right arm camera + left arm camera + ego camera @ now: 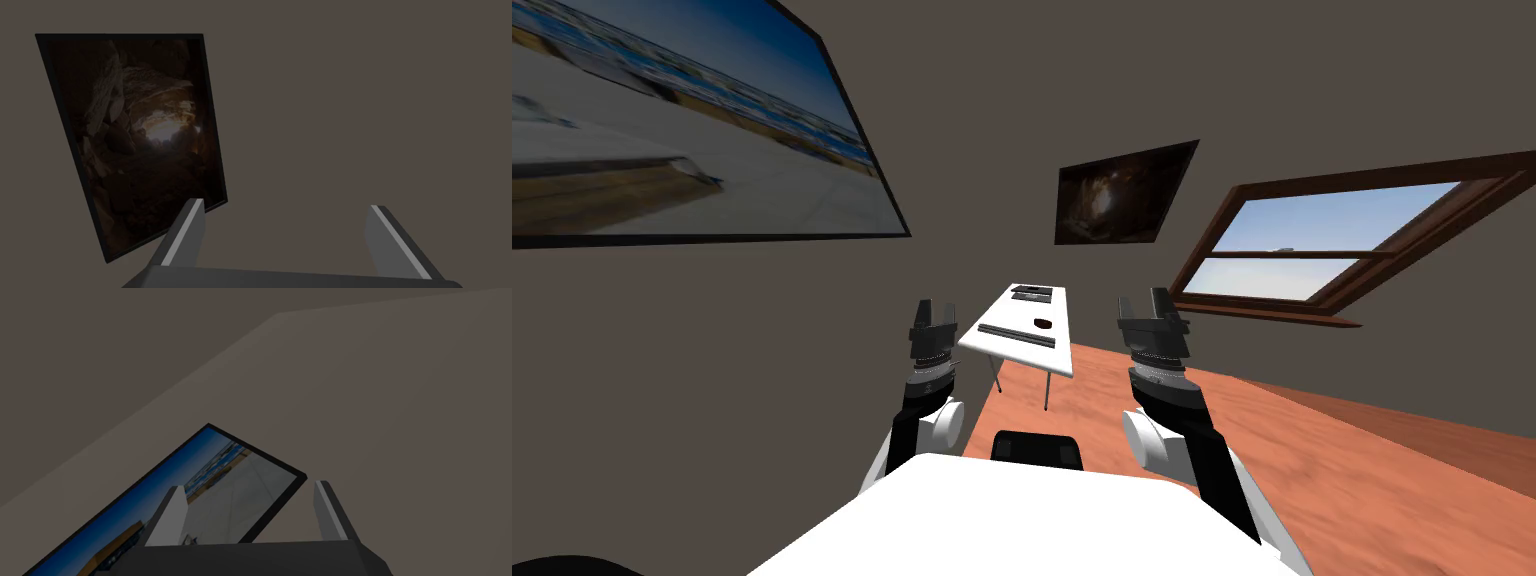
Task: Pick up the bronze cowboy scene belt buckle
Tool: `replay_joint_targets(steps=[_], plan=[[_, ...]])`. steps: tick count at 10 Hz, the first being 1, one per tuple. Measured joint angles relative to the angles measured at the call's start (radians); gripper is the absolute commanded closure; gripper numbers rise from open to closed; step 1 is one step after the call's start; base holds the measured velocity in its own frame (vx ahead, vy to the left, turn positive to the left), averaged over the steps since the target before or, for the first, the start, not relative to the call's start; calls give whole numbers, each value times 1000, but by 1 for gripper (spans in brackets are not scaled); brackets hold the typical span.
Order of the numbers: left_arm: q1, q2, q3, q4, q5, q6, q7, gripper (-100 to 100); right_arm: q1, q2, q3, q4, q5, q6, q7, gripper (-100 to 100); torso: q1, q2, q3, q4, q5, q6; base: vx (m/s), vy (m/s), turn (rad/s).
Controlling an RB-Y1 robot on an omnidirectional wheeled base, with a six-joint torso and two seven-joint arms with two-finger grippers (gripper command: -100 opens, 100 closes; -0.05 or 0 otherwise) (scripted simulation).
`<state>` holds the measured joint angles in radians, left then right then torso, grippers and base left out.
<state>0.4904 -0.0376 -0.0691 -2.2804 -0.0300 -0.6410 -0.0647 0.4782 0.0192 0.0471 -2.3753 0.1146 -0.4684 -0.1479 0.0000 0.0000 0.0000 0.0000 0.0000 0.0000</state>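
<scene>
Both sets of jaws are held open and empty, well short of the far white table [990, 338], where the small dark buckle [1043, 323] (too small for detail) lies toward the right side, so it could be knocked off by a hasty reach.

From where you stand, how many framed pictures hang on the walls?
2. One large blue picture on the left wall; one small dark picture on the far wall above the table, beside the window. More may hang outside my view.
</scene>
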Motion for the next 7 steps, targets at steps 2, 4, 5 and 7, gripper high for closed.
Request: replay_joint_targets(steps=[2, 4, 5, 7], plan=[[0, 0, 0, 0, 0, 0, 0, 0, 4, -44, 15, 1, -11, 6, 4, -100, -6, 2, 1, 0, -1, 0, -52, -111, 189], [0, 0, 0, 0, 0, 0, 0, 0, -8, -104, 28, 19, -36, 19, 9, -100, -11, 4, 2, 1, -2, 0, -57, -154, 167], [0, 0, 0, 0, 0, 0, 0, 0, -10, -124, 33, 22, -43, 23, 10, -100, -11, 3, 2, 1, -2, 0, -64, -125, 178], [0, 0, 0, 0, 0, 0, 0, 0, -11, -185, 53, 37, -72, 32, 15, -100, -12, 5, 3, 1, -3, 0, -75, -169, 256]])
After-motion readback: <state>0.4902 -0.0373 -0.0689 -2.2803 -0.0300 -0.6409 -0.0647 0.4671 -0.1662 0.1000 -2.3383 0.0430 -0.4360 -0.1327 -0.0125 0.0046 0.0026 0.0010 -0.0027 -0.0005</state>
